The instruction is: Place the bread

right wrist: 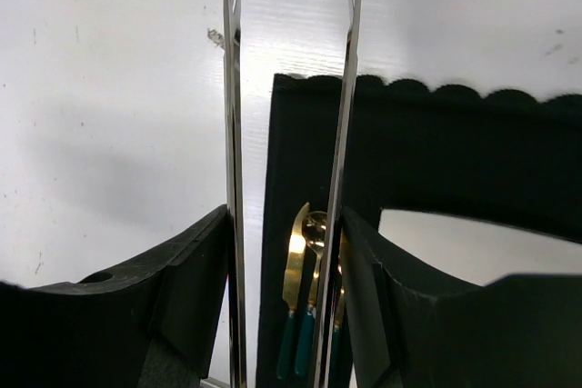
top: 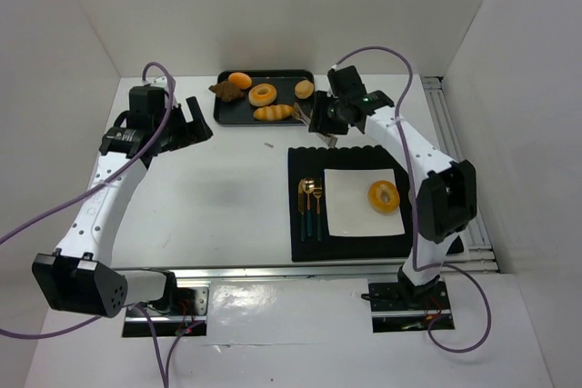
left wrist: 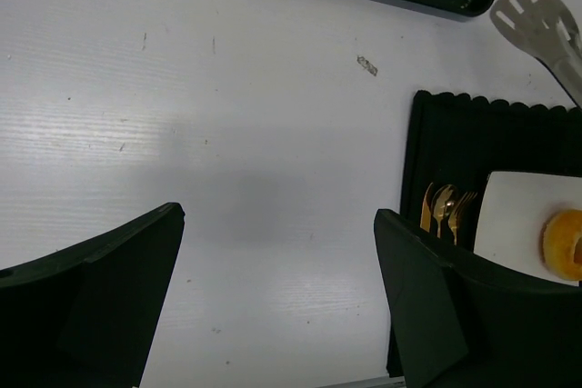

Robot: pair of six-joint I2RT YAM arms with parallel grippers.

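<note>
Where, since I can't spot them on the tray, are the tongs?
The tongs are held by the right gripper, centre-right in the top view, tips over the tray's front-right corner.

tray [top: 282, 79] black | mat [top: 305, 161] black | plate [top: 350, 213] white | bread [top: 383, 196] orange | cutlery [top: 312, 202] gold, teal handles | tongs [right wrist: 233, 88] silver

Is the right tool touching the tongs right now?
Touching. In the right wrist view, both arms of the tongs lie against the inner faces of the right tool's fingers.
</note>
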